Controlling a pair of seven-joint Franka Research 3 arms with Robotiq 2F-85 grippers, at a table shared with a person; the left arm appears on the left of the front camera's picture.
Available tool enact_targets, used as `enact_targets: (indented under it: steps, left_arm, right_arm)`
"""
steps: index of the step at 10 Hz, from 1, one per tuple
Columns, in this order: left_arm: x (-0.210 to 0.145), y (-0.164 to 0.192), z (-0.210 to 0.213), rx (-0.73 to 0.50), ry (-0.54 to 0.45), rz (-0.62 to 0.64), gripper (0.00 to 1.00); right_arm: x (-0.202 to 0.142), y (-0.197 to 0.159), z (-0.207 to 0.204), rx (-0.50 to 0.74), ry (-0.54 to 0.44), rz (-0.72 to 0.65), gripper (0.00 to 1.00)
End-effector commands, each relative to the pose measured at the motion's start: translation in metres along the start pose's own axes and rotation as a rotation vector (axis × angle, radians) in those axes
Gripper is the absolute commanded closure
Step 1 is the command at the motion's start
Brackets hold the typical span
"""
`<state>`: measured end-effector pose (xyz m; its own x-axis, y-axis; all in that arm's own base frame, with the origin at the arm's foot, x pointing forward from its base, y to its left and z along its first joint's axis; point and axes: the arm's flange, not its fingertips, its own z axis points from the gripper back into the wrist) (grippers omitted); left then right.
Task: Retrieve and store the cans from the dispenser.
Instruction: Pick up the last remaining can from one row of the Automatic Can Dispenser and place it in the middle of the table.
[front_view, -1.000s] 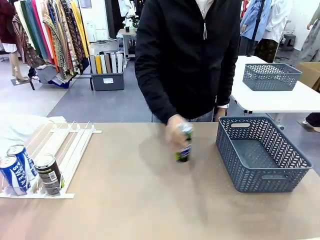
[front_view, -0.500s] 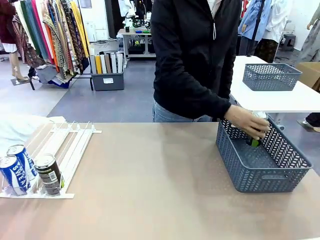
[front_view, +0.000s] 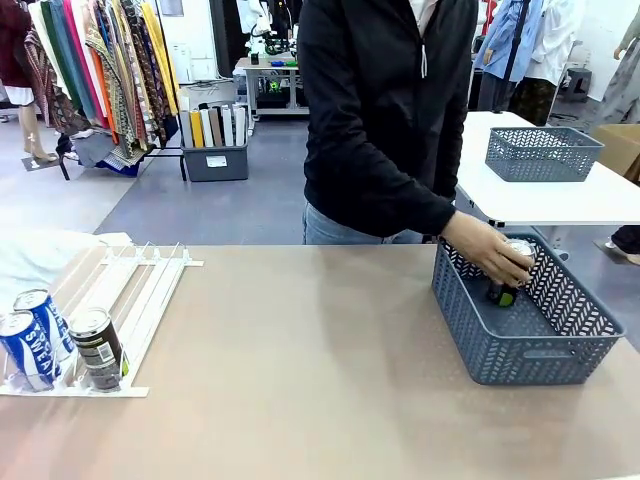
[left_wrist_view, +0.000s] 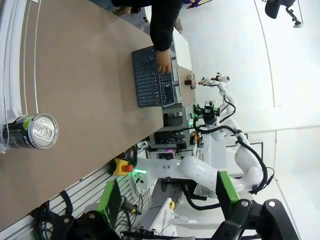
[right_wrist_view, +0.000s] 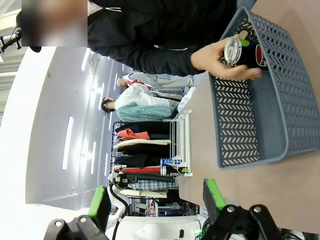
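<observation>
The person's hand (front_view: 488, 252) holds a can (front_view: 504, 292) inside the basket (front_view: 520, 352) at the bench's (front_view: 300, 380) right edge, while the left fingers (left_wrist_view: 107, 198) and right fingers (right_wrist_view: 100, 202) stand apart, empty.

Dark can (left_wrist_view: 31, 132) at dispenser (left_wrist_view: 6, 60) end; person's hand (left_wrist_view: 164, 62) inside basket (left_wrist_view: 145, 85); left end effector (left_wrist_view: 166, 180) spread wide.

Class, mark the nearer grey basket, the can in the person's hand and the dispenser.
nearer grey basket (front_view: 500, 360), front view, near wall.
can (right_wrist_view: 231, 50), right wrist view, silver top.
dispenser (front_view: 145, 295), front view, bare rails.
</observation>
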<state>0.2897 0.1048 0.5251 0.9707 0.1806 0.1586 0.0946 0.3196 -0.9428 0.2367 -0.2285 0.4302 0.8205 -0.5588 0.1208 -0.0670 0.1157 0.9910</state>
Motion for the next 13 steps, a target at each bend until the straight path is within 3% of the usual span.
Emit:
enact_targets:
  steps: [1,3,4,7,9,10,11,12,13]
  left_arm:
    - [-0.001,-0.001,0.000,-0.021,-0.002,-0.005,0.00]
    - [0.000,0.000,0.000,0.000,0.000,0.000,0.00]
    - [-0.007,-0.020,-0.014,0.378,-0.048,0.163,0.00]
    - [0.007,-0.078,-0.087,0.943,0.019,0.118,0.00]
    - [0.023,-0.078,-0.134,1.216,0.080,0.108,0.00]
    - [0.026,-0.078,-0.148,1.281,0.123,0.039,0.00]
    - [0.030,-0.080,-0.152,1.288,0.092,0.035,0.00]
    - [0.037,-0.082,-0.151,1.290,0.020,0.132,0.00]
    - [0.017,-0.074,-0.164,1.242,0.039,0.035,0.00]
  right_arm:
    - [-0.002,0.000,0.003,-0.007,0.015,0.026,0.00]
    - [-0.002,0.000,0.003,-0.007,0.015,0.026,0.00]
    - [-0.002,0.000,0.003,-0.007,0.015,0.026,0.00]
    - [-0.002,0.000,0.003,-0.007,0.015,0.026,0.00]
    - [-0.002,0.000,0.003,-0.007,0.015,0.026,0.00]
    - [-0.002,0.000,0.003,-0.007,0.015,0.026,0.00]
    - [-0.002,0.000,0.003,-0.007,0.015,0.026,0.00]
    - [-0.002,0.000,0.003,-0.007,0.015,0.026,0.00]
    - [-0.002,0.000,0.003,-0.007,0.015,0.026,0.00]
